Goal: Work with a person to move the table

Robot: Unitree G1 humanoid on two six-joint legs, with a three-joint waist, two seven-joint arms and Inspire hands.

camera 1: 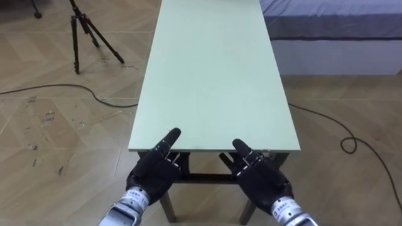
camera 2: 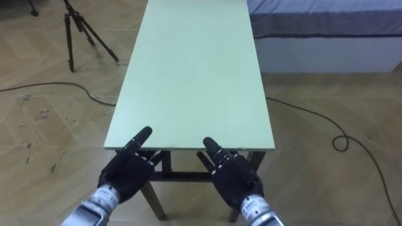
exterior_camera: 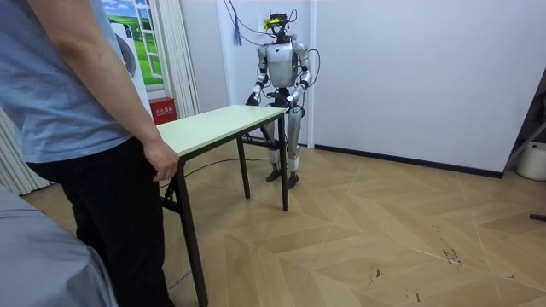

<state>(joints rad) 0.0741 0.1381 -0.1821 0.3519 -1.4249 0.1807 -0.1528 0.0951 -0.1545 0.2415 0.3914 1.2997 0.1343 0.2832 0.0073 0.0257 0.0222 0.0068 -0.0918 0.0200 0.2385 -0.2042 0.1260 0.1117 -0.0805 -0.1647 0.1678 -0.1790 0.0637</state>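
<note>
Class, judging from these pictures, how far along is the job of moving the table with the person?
Done: the robot and the person stand at opposite short ends of the table. In hand: the left hand and right hand are at its near edge, and the person's hand hangs beside the far end. Left: the lift and carry; in the room view the table's legs seem to be on the floor.

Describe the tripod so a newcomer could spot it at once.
Start at the long pale green table before the robot. On the wooden floor off its far left side stands a black tripod with splayed legs. It is thin and dark, unlike the broad grey bed across the table.
</note>
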